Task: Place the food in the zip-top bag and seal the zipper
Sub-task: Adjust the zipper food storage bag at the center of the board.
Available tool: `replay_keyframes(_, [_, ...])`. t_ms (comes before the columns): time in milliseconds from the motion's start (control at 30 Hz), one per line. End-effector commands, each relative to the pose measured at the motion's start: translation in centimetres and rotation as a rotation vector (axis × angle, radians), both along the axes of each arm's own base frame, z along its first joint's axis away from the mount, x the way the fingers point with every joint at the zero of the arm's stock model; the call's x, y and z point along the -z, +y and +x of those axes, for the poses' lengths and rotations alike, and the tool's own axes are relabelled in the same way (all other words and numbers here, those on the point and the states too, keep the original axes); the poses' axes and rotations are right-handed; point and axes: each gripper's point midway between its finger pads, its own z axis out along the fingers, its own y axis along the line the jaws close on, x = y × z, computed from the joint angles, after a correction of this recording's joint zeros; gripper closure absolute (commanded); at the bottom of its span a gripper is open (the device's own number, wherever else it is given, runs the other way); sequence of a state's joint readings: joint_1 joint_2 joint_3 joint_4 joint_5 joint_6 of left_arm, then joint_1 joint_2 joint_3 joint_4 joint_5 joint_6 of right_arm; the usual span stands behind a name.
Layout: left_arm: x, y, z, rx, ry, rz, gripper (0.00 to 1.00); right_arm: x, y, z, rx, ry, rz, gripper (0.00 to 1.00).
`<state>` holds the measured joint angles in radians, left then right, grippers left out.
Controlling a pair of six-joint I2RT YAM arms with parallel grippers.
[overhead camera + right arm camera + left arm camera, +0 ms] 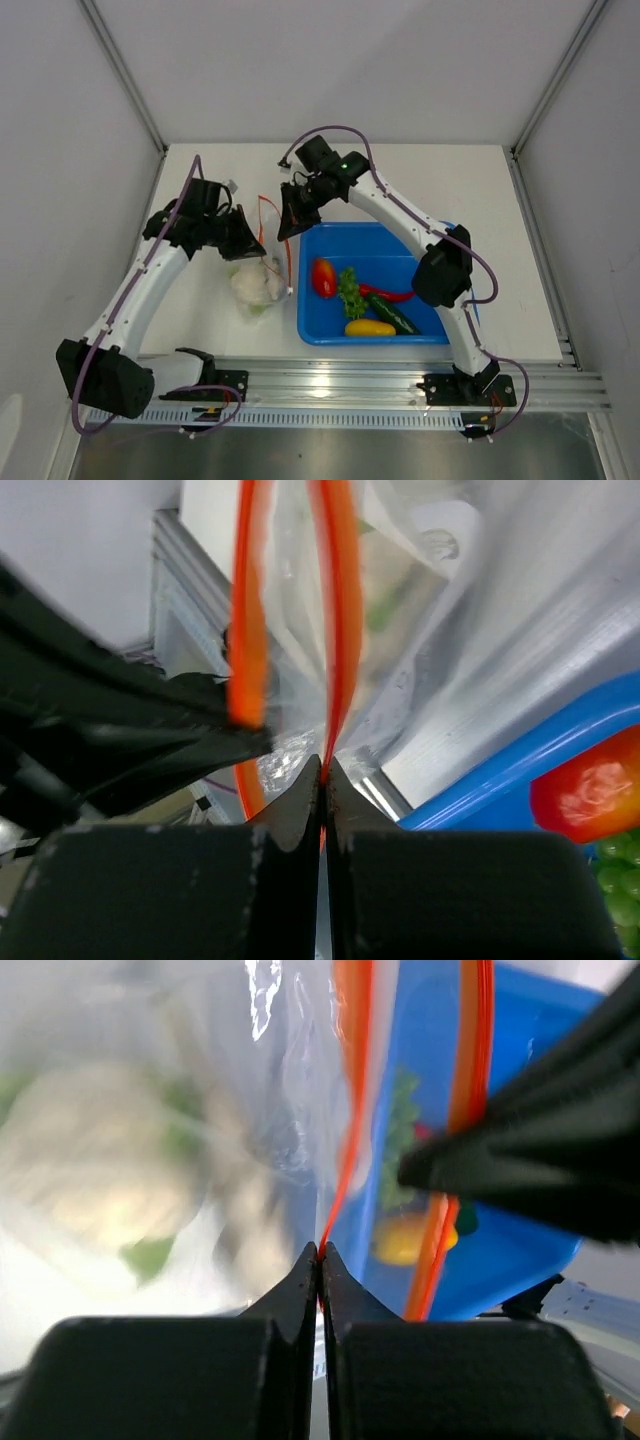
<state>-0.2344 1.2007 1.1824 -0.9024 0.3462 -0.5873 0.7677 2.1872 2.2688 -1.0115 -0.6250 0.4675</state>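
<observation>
Our left fingers (295, 1295) and right fingers (300, 815) pinch the bag's (248, 300) open zipper (342, 1170); cauliflower (256, 282) is inside, other food (323, 277) waits in the center tray (372, 229).

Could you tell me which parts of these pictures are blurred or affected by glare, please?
Top external view: evenly lit and sharp, with glare on the metal rail. Left wrist view: the cauliflower inside the zip-top bag is out of focus; the zipper is smeared. Right wrist view: the zipper and tomato are soft.
</observation>
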Motion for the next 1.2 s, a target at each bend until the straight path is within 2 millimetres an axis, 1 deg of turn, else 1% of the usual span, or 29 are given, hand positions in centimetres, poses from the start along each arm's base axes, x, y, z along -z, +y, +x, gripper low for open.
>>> replay_keyframes(0, [-6.8, 0.1, -1.1, 0.004, -0.257, -0.078, 0.99, -2.2, 1.5, -0.8, -0.05, -0.092, 0.051, 1.0])
replay_keyframes(33, [-6.8, 0.4, -0.9, -0.004, -0.252, -0.047, 0.99, -2.9, 1.7, -0.8, -0.05, -0.108, 0.071, 1.0])
replay_keyframes(67, [-5.5, 0.8, -0.9, -0.014, -0.202, -0.019, 1.0, -2.9, 1.6, -1.0, -0.048, -0.095, 0.078, 1.0])
replay_keyframes(133, [-1.1, 1.0, -0.9, -0.012, -0.013, 0.022, 0.99, -1.5, 1.1, -0.8, -0.019, -0.035, 0.042, 1.0])
replay_keyframes(200, [0.7, 1.1, -1.6, -0.001, 0.092, 0.037, 0.99, 0.6, 0.7, -0.9, -0.019, 0.018, -0.009, 1.0])
replay_keyframes(233, [-0.3, 0.9, -1.8, 0.004, 0.039, 0.013, 1.0, 0.4, 0.4, -1.4, -0.041, 0.023, -0.018, 1.0])
replay_keyframes(300, [-4.5, 0.5, -0.8, -0.006, -0.179, -0.055, 0.99, -2.7, 1.0, -1.6, -0.065, -0.084, 0.042, 1.0])
replay_keyframes(367, [-7.1, 0.8, -1.4, -0.012, -0.264, -0.028, 1.0, -5.0, 1.7, -1.7, -0.069, -0.166, 0.099, 1.0])
replay_keyframes(433, [-6.0, 1.1, -1.0, -0.031, -0.219, -0.007, 0.99, -6.2, 1.5, -1.3, -0.039, -0.177, 0.124, 1.0])
replay_keyframes(467, [-4.1, 1.3, -0.7, -0.047, -0.163, -0.015, 0.99, -6.3, 1.7, -0.9, -0.02, -0.171, 0.137, 1.0])
replay_keyframes(533, [-1.3, 0.6, -1.3, -0.016, -0.036, -0.046, 0.99, -3.4, 1.5, -0.7, 0.001, -0.09, 0.086, 1.0])
replay_keyframes(567, [0.7, 0.7, -1.3, -0.013, 0.082, -0.026, 0.99, -1.4, 0.6, -0.6, 0.03, -0.007, 0.024, 1.0])
replay_keyframes(600, [1.1, 0.7, -1.4, -0.007, 0.116, -0.012, 0.99, -0.8, 0.3, -0.5, 0.039, 0.028, -0.011, 1.0])
replay_keyframes(633, [1.3, 0.8, -1.6, -0.005, 0.128, -0.007, 0.99, 1.6, 0.1, -0.4, 0.044, 0.077, -0.078, 1.0])
replay_keyframes(667, [-0.6, 1.0, -1.5, -0.013, 0.04, -0.016, 1.0, 1.5, -0.1, -1.0, 0.007, 0.068, -0.089, 1.0])
replay_keyframes(733, [-3.8, 1.3, -1.2, -0.031, -0.127, -0.031, 1.0, -2.6, 0.9, -1.1, -0.023, -0.066, 0.003, 1.0])
replay_keyframes(767, [-7.4, 1.4, -0.8, -0.029, -0.245, -0.029, 1.0, -4.8, 2.3, -0.9, -0.04, -0.176, 0.08, 1.0])
replay_keyframes(800, [-7.0, 1.7, -0.7, -0.026, -0.238, 0.016, 0.99, -5.7, 2.5, -1.0, -0.037, -0.208, 0.107, 1.0])
replay_keyframes(833, [-6.5, 1.8, -0.7, -0.016, -0.223, 0.056, 0.99, -7.8, 2.3, -1.2, -0.026, -0.251, 0.152, 1.0])
replay_keyframes(867, [-5.0, 1.8, -0.3, -0.02, -0.179, 0.071, 0.99, -8.7, 2.5, -0.4, 0.006, -0.266, 0.192, 1.0])
replay_keyframes(900, [-3.9, 1.7, -0.1, -0.017, -0.141, 0.075, 1.0, -8.4, 2.3, -0.1, 0.021, -0.248, 0.192, 1.0])
replay_keyframes(933, [-2.5, 1.7, -0.1, -0.015, -0.084, 0.079, 0.99, -6.8, 1.9, 0.1, 0.036, -0.197, 0.163, 1.0])
replay_keyframes(967, [-1.2, 1.6, -1.0, 0.002, 0.006, 0.08, 0.99, -4.8, 1.9, 0.5, 0.046, -0.138, 0.123, 1.0])
replay_keyframes(1000, [0.2, 1.5, -0.9, 0.006, 0.073, 0.092, 0.99, -3.0, 0.8, 0.2, 0.046, -0.066, 0.058, 1.0])
replay_keyframes(1033, [0.6, 1.4, -1.2, 0.005, 0.095, 0.089, 1.0, -3.3, 0.9, 0.0, 0.018, -0.059, 0.063, 1.0])
replay_keyframes(1067, [0.4, 1.5, -1.3, -0.001, 0.079, 0.085, 1.0, -3.6, 1.1, -0.4, -0.013, -0.075, 0.072, 1.0])
replay_keyframes(1100, [-0.8, 1.4, -0.5, -0.008, -0.001, 0.069, 0.99, -4.9, 2.0, -1.2, -0.07, -0.184, 0.103, 1.0])
replay_keyframes(1133, [-2.6, 1.6, -1.0, -0.02, -0.096, 0.048, 0.99, -5.8, 2.3, -1.7, -0.087, -0.245, 0.121, 1.0])
replay_keyframes(1167, [-3.8, 1.8, -0.7, -0.033, -0.164, 0.044, 0.99, -7.9, 2.2, -2.2, -0.089, -0.31, 0.155, 1.0])
